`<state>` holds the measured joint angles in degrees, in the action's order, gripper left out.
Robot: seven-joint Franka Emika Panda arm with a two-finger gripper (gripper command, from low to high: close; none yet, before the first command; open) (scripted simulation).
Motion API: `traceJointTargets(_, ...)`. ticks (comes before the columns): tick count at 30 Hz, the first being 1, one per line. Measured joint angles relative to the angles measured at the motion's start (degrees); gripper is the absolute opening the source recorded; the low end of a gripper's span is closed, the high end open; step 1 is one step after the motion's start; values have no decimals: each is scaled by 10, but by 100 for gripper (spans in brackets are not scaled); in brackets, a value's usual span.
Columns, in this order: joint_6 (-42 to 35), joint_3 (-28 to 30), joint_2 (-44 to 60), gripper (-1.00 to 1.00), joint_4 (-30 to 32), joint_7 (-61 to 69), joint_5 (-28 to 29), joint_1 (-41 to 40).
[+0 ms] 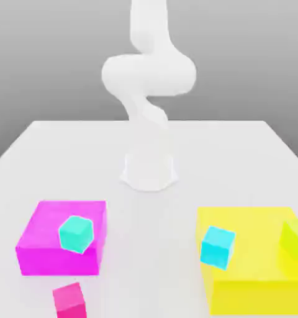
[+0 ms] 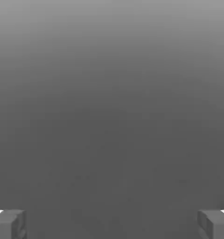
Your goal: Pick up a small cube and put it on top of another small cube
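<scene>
The small hot-pink cube [image 1: 69, 300] lies on the white table near the front edge, just in front of the large flat magenta block [image 1: 46, 245]. A small teal cube [image 1: 76, 233] rests on top of that magenta block. In the hand view my gripper [image 2: 112, 224] is open: its two grey fingertips [image 2: 9, 223] stand far apart with nothing between them, and only plain grey background lies behind them. The white arm [image 1: 148, 81] rises from its base at the table's middle and leaves the exterior view at the top.
A large flat yellow block [image 1: 251, 279] sits at the exterior view's right, carrying a small cyan cube [image 1: 217, 246] and a small yellow-green cube [image 1: 295, 238]. The arm's base [image 1: 149, 172] stands behind the blocks on the white table [image 1: 151, 248].
</scene>
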<state>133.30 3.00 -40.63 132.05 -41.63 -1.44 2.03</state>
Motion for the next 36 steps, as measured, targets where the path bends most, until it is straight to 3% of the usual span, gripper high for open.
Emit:
traceJointTargets(15,89,139,316,0,15,281,-124,71)
traceJointTargets(22,134,148,457,0,23,395,-159,47)
traceJointTargets(29,190,160,582,0,35,463,-131,22)
traceJointTargets(33,249,124,664,0,20,500,-166,-10)
traceJointTargets(34,262,113,682,-100,16,507,-175,-18)
traceJointTargets(36,262,113,682,-100,16,507,-175,-18)
